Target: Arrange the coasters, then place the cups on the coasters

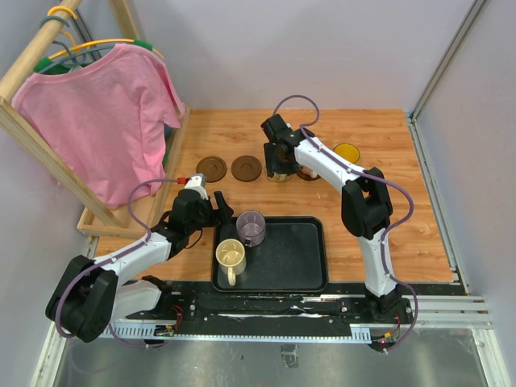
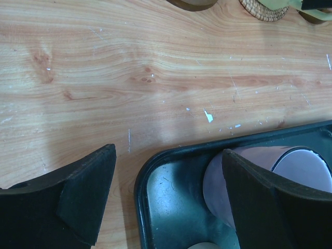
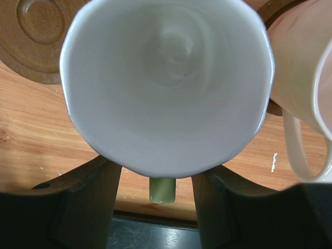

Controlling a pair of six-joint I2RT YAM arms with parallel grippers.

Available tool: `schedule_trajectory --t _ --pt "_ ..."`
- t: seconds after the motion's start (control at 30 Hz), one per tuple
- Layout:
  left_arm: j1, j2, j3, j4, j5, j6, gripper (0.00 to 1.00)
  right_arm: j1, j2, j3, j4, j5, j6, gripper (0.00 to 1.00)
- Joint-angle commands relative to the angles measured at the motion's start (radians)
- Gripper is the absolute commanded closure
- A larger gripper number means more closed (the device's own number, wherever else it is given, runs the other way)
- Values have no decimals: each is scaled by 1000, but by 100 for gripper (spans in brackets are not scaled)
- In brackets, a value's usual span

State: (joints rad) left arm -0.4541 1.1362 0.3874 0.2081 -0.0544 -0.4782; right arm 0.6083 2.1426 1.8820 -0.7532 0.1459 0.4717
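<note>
The wooden table sits between grey walls. From above, a black tray at the near edge holds the cream cup and the purple-grey cup. Two dark coasters lie behind it, and the yellow cup stands far right.

At the left wrist, the left gripper is spread wide, straddling the tray's corner beside the purple-grey cup.

At the right wrist, the right gripper is parted around the white cup, whose green handle sits untouched between the fingers. The pinkish cup is just beside it.

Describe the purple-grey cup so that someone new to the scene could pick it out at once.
Find the black tray at the near edge of the table. Two cups stand on its left side; the purple-grey cup is at the far left corner. Unlike the cream mug nearer the edge, it is purple-grey.
</note>
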Motion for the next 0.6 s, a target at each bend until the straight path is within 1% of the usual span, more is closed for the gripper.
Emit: schedule_trajectory --t 0.0,0.1,0.37,0.57 --pt "-6 5 12 30 0 1 13 13 -17 29 6 -6 0 41" --pt "-6 6 12 28 -1 0 13 14 -19 26 7 -8 1 37" --pt "-6 2 12 27 2 0 13 20 -44 0 13 -7 1 36" --pt "-6 -24 16 18 6 12 13 33 -101 -38 15 26 1 33"
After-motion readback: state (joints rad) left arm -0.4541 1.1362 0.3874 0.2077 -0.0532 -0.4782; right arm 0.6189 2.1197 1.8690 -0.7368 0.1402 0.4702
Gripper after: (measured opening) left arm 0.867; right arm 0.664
